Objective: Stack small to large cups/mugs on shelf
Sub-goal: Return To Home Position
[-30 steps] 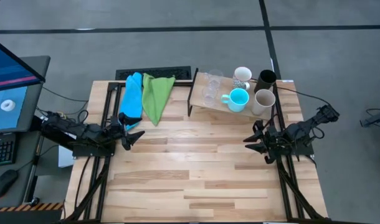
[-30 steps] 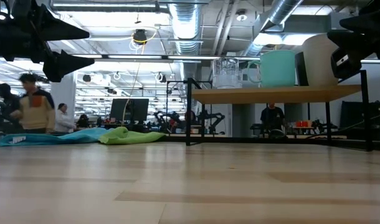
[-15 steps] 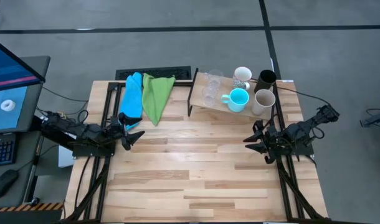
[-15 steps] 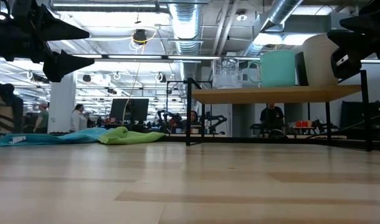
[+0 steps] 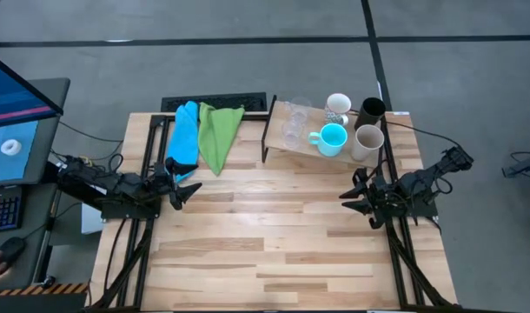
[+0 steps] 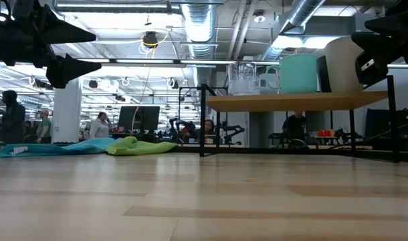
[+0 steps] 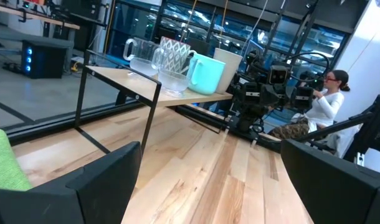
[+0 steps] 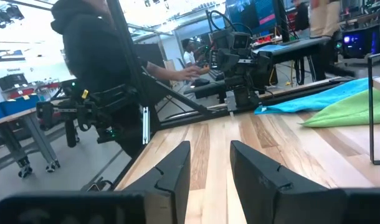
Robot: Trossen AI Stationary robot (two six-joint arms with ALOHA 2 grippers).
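Observation:
The shelf stands at the table's far right on thin black legs. On its board rest two clear cups, a white mug, a tall black cup, a cyan mug and a beige tumbler. My left gripper hovers open at the table's left edge, pointing level toward the shelf, which also shows in the left wrist view. My right gripper hovers at the right edge, near side of the shelf, its fingers a little apart with nothing between them.
A blue cloth and a green cloth lie at the far left of the table, beside the shelf. Bare planks fill the middle and near side. A monitor stands off the left edge. People show in the room behind.

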